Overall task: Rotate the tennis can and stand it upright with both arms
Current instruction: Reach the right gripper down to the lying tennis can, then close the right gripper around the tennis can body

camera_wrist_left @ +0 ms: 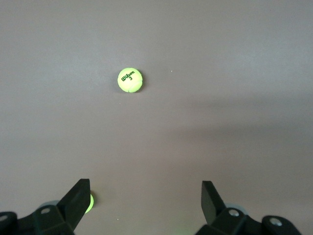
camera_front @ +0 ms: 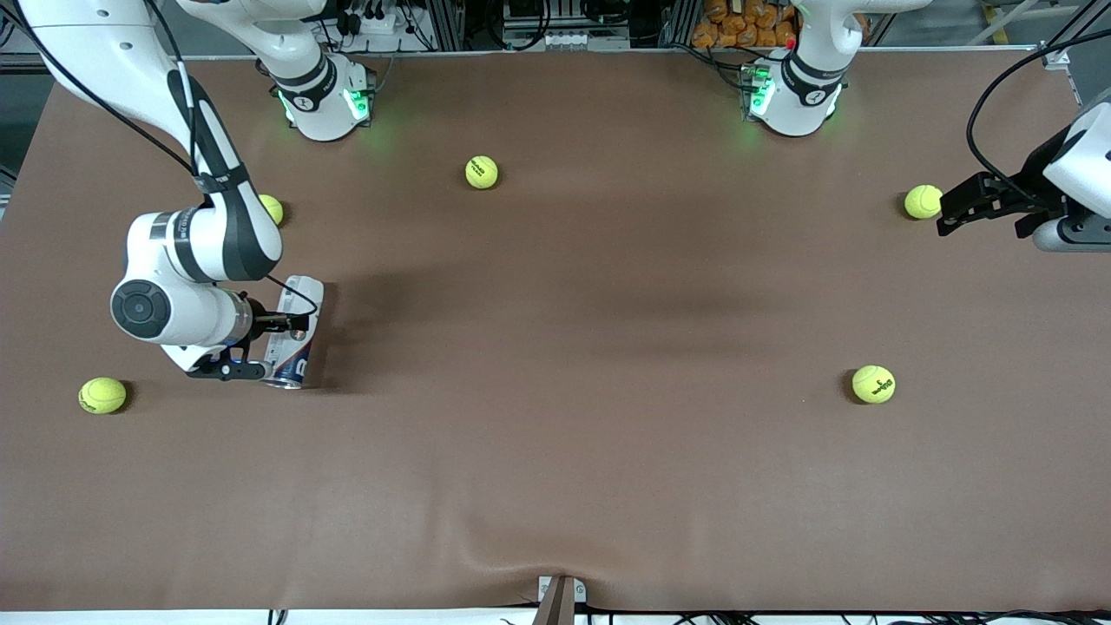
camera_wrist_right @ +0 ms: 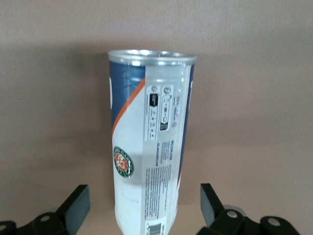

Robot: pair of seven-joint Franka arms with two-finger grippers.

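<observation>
The slim clear-plastic tennis can (camera_front: 293, 334) with its white, navy and red label lies flat on the brown table (camera_front: 555, 434), near the edge at the right arm's end. The right gripper (camera_front: 260, 347) is still above it, fingers spread wide on either side, gripping nothing. The left gripper (camera_front: 955, 213) waits, wide open and empty, above the edge at the left arm's end, just beside a yellow-green tennis ball (camera_front: 923, 201).

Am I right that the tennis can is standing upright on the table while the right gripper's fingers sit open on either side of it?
Not quite: the tennis can is lying on its side on the table, as the front view shows. The rest holds: the right gripper has its fingers open on either side of it, seen in the right wrist view.
</observation>
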